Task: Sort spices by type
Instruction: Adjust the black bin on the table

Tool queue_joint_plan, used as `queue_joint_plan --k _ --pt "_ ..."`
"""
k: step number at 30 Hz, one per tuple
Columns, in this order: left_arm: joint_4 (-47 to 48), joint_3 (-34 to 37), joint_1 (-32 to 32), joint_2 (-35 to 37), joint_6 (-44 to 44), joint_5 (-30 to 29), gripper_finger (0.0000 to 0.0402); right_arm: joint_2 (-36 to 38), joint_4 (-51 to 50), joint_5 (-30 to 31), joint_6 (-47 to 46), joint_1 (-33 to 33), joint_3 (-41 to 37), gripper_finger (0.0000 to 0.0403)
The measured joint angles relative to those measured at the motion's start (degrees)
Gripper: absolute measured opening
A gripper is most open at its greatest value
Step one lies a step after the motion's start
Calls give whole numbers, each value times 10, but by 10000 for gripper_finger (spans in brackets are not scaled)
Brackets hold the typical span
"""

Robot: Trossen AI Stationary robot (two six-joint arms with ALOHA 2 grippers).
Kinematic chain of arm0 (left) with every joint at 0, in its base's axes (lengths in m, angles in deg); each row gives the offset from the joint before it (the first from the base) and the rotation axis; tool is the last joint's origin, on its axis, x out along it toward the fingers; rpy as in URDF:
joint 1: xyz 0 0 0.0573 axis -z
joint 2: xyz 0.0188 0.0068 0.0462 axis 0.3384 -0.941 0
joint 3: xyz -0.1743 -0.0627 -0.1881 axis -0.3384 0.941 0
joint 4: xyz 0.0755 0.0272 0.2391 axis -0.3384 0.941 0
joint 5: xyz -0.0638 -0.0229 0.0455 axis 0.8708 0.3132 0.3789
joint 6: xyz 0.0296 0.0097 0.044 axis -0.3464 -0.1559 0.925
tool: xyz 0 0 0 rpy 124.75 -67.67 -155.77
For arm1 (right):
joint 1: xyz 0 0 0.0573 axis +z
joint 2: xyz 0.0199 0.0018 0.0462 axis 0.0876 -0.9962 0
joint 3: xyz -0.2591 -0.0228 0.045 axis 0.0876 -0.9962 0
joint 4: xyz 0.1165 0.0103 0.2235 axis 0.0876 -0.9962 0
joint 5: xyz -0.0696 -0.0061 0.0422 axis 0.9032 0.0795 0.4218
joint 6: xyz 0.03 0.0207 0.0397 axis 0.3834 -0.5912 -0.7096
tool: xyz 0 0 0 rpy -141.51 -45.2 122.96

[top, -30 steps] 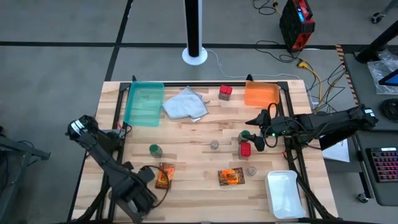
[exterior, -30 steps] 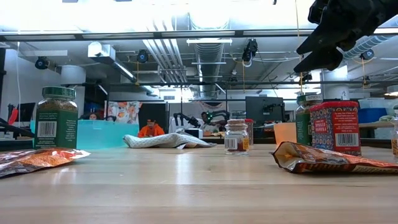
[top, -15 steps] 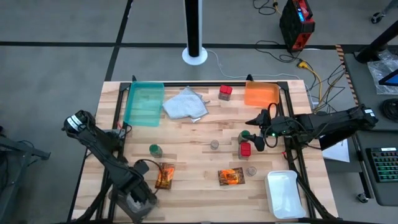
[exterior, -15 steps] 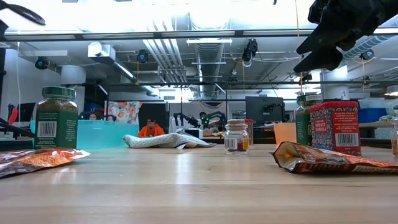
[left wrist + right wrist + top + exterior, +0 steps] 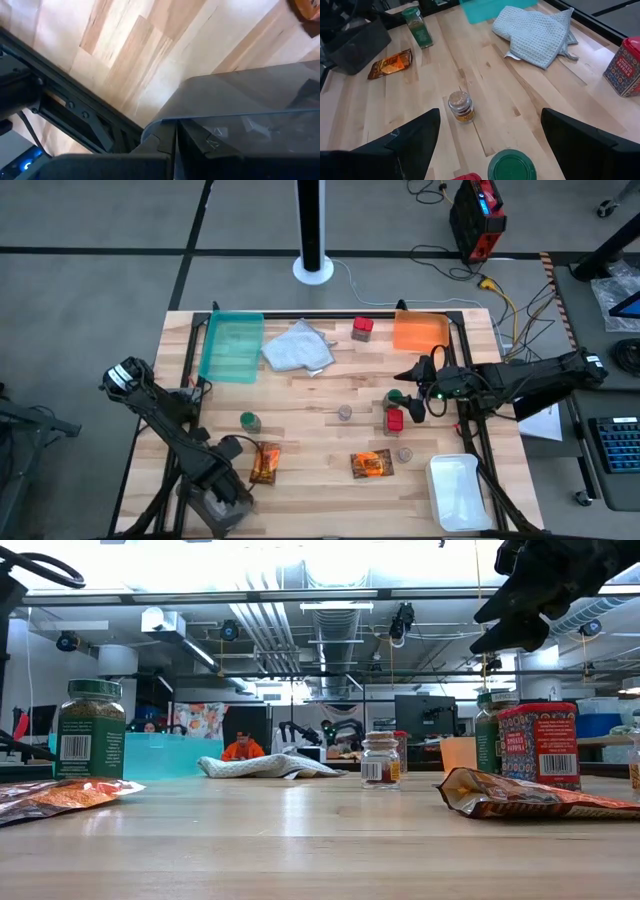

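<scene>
Right hand over the green-capped jar and red container

High view: your right hand [image 5: 414, 370] hovers by the green-capped jar [image 5: 396, 396] and red container [image 5: 394, 420]; the left hand [image 5: 232, 448] waits near the packet [image 5: 265, 462], grip unreadable. Right wrist view: spread fingers [image 5: 415, 137] straddle the jar directly below.
</scene>
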Motion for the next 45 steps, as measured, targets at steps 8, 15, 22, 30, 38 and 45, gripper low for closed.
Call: queue_joint_plan --k 8,15,22,30,38,45 --pt "-24 0 -4 0 49 -64 0 0 3 0 0 0 0 338" --pt "-20 -8 -19 0 97 -78 0 0 3 0 0 0 0 338" --pt "56 -121 -23 0 106 -142 0 0 4 0 0 0 0 338" --pt "-88 -196 -74 -35 208 -200 0 0 11 0 0 0 0 338" --pt "-158 -186 -80 -120 253 -83 0 0 11 0 -1 0 0 338" --pt "-163 -201 -53 -152 247 -43 0 0 11 0 0 0 0 338"
